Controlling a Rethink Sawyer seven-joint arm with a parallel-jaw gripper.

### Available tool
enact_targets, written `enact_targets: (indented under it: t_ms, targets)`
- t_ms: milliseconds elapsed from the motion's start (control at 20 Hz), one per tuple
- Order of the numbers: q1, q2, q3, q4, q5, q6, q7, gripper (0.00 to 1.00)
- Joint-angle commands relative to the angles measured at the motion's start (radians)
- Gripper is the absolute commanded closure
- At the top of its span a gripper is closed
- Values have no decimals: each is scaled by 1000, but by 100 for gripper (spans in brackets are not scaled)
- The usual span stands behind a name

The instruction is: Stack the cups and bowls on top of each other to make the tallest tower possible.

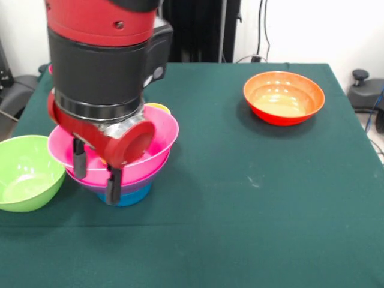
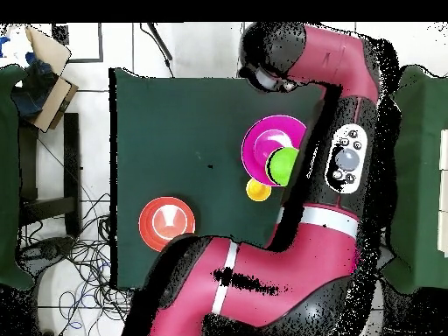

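A tower stands at the table's left in the front view: a big pink bowl on a purple bowl on a blue piece. My gripper hangs at the pink bowl's front-left rim, its two black fingers apart with nothing between them. An orange-yellow cup peeks out behind the pink bowl. A big lime green bowl sits left of the tower and an orange bowl sits far right. Overhead, the pink bowl, the cup and the orange bowl show; the arm hides the gripper.
The table has a dark green cloth. In the overhead view a green cup shows at the pink bowl's rim, partly under the arm. The red and black arm blocks the back left of the table.
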State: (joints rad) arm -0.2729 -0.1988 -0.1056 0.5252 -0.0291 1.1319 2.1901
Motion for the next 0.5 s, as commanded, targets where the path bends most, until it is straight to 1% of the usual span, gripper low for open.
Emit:
enact_targets:
  t_ms: [50, 150, 300, 500]
  targets:
    - [-41, -12, 96, 220, -59, -111, -312, 0]
    - [-47, -5, 102, 227, -59, -122, -310, 0]
    - [-54, 3, 110, 219, -52, -102, -306, 0]
    - [-63, -2, 114, 230, -49, -91, -304, 0]
